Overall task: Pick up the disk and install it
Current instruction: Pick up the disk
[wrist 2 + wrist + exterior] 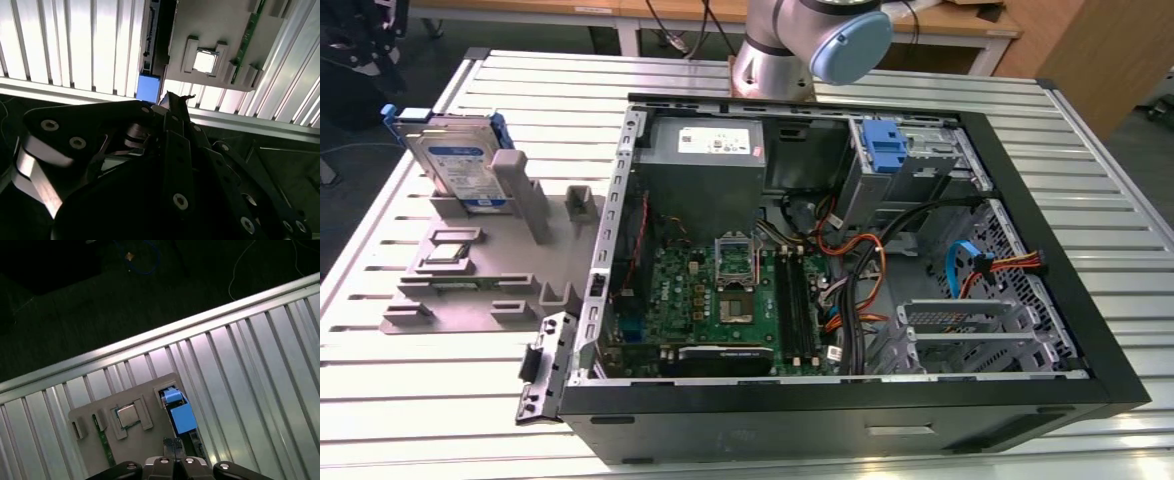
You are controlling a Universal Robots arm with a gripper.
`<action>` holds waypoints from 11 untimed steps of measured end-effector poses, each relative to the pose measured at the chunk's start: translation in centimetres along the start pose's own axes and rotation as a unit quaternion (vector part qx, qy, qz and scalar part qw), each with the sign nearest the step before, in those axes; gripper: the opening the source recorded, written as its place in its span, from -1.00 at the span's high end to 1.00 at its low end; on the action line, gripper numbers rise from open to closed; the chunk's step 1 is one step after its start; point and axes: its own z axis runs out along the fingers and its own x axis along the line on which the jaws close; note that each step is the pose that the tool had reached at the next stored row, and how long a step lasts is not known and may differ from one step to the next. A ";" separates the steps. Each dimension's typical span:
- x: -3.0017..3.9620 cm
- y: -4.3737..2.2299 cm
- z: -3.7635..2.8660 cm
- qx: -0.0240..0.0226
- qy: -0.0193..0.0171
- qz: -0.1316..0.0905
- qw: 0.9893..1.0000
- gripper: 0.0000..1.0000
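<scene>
Silver-grey rectangular disk (pixel 460 160) with blue side rails stands upright in the grey plastic fixture (pixel 454 290), at the exterior view's left of the open black computer case (pixel 854 420). Both wrist views give you the disk edge-on (pixel 183 418) (pixel 148 88). Black gripper (pixel 172 444) sits over it, fingers pinched together, empty.

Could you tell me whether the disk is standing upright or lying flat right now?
Upright: the disk stands on edge in the grey holder, outside the case.

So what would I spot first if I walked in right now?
The big black computer case lying open in the middle of the exterior view, with its green board and coloured wires showing. Then the disk, standing upright in a grey holder at the exterior view's left.
</scene>
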 end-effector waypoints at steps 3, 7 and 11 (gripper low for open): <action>0.00 0.00 0.00 0.000 0.000 -0.004 1.000 0.80; 0.00 0.00 0.00 0.000 0.000 -0.004 1.000 0.80; 0.00 0.00 0.00 0.000 0.000 -0.004 1.000 0.80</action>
